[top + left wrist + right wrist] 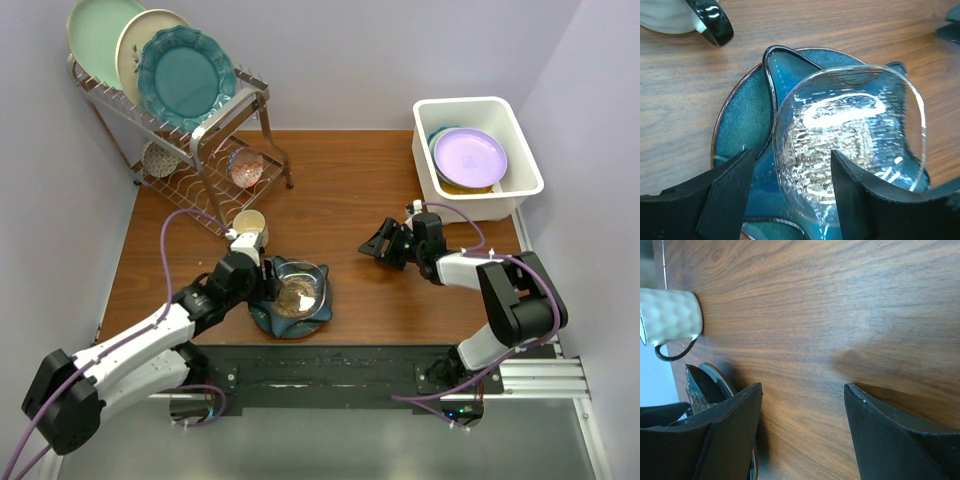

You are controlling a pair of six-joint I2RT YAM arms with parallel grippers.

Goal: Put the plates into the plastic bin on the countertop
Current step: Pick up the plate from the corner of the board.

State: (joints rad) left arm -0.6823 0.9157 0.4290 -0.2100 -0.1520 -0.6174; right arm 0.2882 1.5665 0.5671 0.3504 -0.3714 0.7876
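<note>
The reddish wood-grain countertop [345,185] is carrying four things: the white plastic bin [485,206] is sitting at its far right corner, the wire rack [205,180] is standing far left, and the cream cup [249,222] is resting just behind the dark teal plate [262,318].

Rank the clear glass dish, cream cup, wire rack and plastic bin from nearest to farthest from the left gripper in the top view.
1. The clear glass dish, right at the left gripper, near centre.
2. The cream cup, just beyond it, toward the rack.
3. The wire rack, far-left corner.
4. The plastic bin, far-right corner.
</note>
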